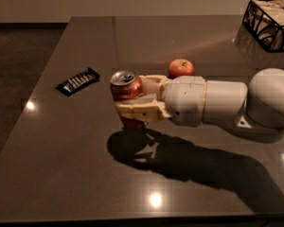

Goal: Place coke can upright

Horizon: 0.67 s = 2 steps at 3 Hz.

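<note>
The red coke can (126, 90) stands upright with its silver pull-tab top facing up, its base at or just above the dark table (85, 174). My gripper (135, 102) reaches in from the right and is shut on the can, its cream fingers (138, 111) wrapped around the can's lower half. The white arm stretches back to the right edge of the view.
A red apple (181, 68) sits just behind the gripper. A flat black candy bar wrapper (77, 81) lies to the left of the can. A black wire basket (270, 23) stands at the far right corner. The table's front and left edges are near.
</note>
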{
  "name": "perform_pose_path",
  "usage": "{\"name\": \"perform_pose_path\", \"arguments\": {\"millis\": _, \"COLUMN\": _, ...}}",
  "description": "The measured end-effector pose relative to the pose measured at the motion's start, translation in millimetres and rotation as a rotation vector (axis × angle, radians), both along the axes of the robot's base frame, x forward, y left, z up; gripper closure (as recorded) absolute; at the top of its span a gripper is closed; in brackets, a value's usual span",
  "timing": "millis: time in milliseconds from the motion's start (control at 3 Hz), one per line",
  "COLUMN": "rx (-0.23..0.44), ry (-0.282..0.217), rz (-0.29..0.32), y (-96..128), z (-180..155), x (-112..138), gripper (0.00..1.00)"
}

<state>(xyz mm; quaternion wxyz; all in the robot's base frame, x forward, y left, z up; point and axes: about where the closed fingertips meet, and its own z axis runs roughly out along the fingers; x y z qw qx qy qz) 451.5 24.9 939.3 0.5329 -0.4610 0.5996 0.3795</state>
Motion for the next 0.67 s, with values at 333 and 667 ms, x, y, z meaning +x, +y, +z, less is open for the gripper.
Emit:
{"name": "perform_pose_path", "arguments": {"millis": 333, "rx": 0.013, "ry": -0.055, "rz": -0.030, "y": -4.3, "z": -7.4, "x": -3.2, "gripper": 1.00}}
{"name": "perform_pose_path", "arguments": {"millis": 667, "rx": 0.010, "ry": -0.090, "rz": -0.051, "y": -6.3, "z": -15.2, "x": -4.3, "gripper": 1.00}}
